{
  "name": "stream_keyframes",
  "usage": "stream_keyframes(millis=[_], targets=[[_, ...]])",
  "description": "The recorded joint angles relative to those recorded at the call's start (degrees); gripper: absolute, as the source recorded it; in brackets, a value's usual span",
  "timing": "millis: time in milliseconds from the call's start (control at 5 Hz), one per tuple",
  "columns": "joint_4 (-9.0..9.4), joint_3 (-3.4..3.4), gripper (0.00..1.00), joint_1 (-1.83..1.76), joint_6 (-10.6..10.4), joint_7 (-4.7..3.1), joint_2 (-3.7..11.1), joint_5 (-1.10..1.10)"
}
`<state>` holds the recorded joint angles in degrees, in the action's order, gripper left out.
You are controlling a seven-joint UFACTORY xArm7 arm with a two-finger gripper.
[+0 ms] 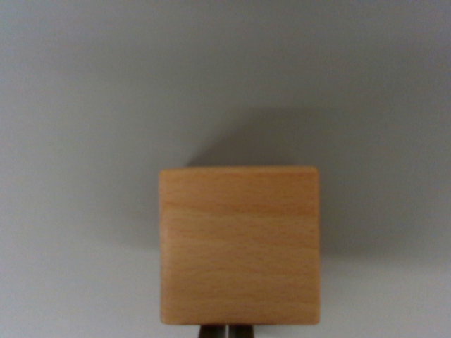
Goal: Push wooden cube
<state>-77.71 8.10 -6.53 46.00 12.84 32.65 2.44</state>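
Gripper (227, 331) tips are seen at the very bottom edge of the wrist view, just under the cube. Only two dark finger ends are shown, side by side, with a thin pale line between them. They appear to be brought together, nothing clamped between them. The fingertips (213, 332) are placed right at the lower edge of the wooden cube (239, 245); actual contact cannot be told, since the meeting line is blurred and cut off by the frame edge.

Wooden cube is found in the lower middle of the view, slightly toward the wrist view's right. One light tan face is shown, roughly square, with faint horizontal grain and softly rounded corners. The face is seen straight on, not tilted. The cube is rested flat on the table (84, 141).

Table is shown as a plain grey-white surface filling the rest of the view. A soft dark shadow (282, 141) is cast above the cube and to the wrist view's right. The whole picture is slightly blurred.
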Motion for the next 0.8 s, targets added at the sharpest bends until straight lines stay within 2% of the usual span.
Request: stream_keyframes(millis=[200,800], targets=[[-1.47,-0.12,1.00,0.01,0.6,-0.10,0.92,0.12],[-2.45,-0.21,1.00,0.02,0.9,-0.17,1.54,0.20]])
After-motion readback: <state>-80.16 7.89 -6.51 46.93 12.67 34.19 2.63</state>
